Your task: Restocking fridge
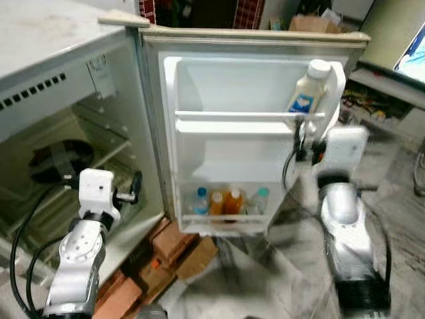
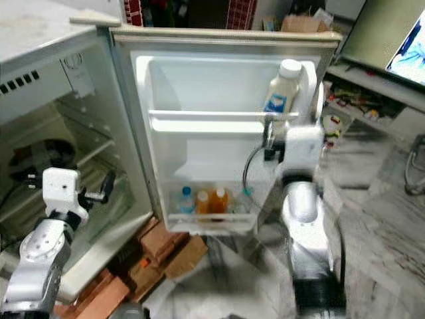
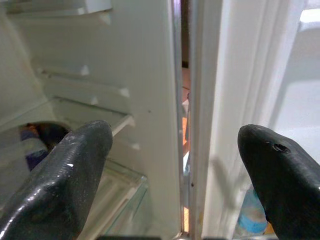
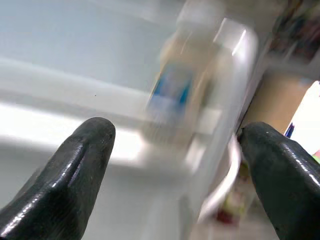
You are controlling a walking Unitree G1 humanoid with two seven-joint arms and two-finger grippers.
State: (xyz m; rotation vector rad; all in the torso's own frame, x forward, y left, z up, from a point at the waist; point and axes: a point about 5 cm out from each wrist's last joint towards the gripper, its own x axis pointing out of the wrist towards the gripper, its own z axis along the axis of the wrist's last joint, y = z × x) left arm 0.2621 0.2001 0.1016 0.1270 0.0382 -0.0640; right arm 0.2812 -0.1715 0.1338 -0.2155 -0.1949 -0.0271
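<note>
while the small white fridge's door point(image 1: 219, 80) stands wide open, a pale plastic bottle with a white cap and blue label point(image 1: 309, 90) sits upright at the outer end of the upper door shelf point(image 1: 232, 119). the right end effector point(image 4: 175, 165) is just in front of it, fingers apart and empty. the left end effector point(image 3: 175, 175), also spread, idles near the hinge. the bottle looks light, rigid and smooth, so likely slippery; best taken around its body below the cap.

A small white fridge point(image 1: 60, 100) stands open on the left, its door point(image 1: 252, 86) swung right. A white-capped bottle point(image 1: 309, 90) sits in the upper door shelf; four small bottles point(image 1: 229, 201) stand in the lower one.
</note>
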